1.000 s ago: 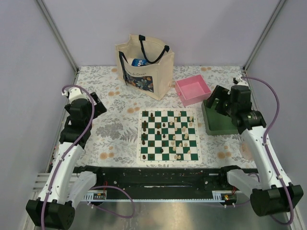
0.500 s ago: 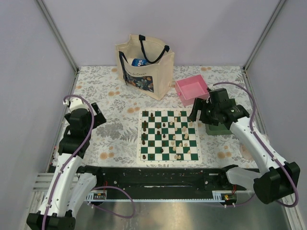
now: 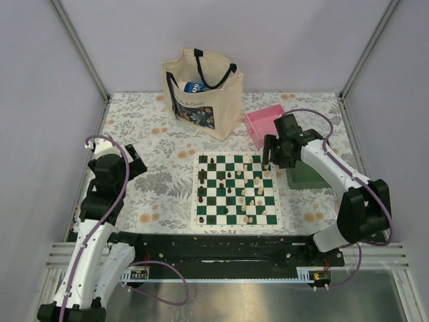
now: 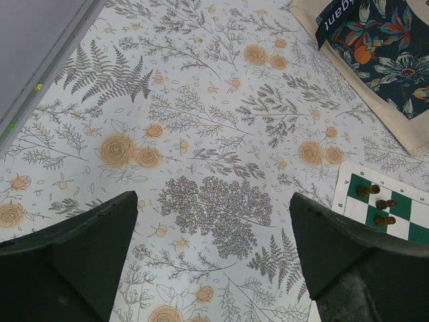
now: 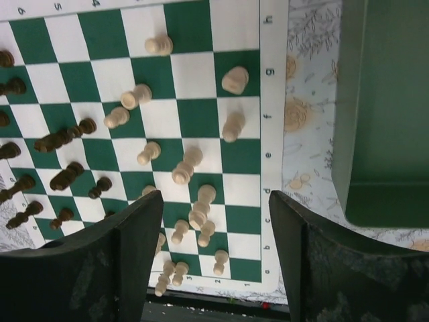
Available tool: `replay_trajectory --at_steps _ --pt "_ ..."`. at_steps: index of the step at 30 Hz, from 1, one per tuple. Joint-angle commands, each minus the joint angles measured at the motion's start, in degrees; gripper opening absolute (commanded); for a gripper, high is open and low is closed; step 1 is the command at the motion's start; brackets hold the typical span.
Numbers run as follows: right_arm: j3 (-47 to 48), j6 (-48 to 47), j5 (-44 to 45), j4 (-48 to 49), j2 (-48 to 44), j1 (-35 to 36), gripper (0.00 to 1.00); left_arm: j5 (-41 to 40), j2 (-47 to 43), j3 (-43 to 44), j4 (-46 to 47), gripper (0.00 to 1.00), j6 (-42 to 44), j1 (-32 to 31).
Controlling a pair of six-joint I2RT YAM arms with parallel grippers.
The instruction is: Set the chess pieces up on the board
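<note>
We see the board (image 5: 194, 74) flat at the middle of the desk (image 3: 147, 134), its chess pieces (image 5: 182, 173) scattered, cream ones toward its 3 o'clock side and dark ones toward 9 o'clock, all standing upright. The right fingers (image 5: 120, 261) hover spread and empty above the board's 2 o'clock corner, near the green tray (image 3: 305, 176). The left fingers (image 4: 80, 255) hang wide apart, holding nothing, over the floral desk at the board's 9 o'clock.
</note>
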Motion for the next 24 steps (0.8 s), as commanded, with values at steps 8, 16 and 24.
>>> replay_trajectory --at_steps 8,16,24 --pt "10.13 -5.31 -2.36 2.09 9.24 1.11 0.69 -0.77 -0.08 0.45 1.41 0.99 0.62 0.06" --pt "18.65 -7.86 -1.13 -0.02 17.76 4.53 0.64 -0.69 0.01 0.45 1.49 0.99 0.62 0.06" --pt "22.97 -7.86 -1.39 -0.90 22.87 6.38 0.59 -0.68 0.18 0.45 1.49 0.99 0.62 0.06"
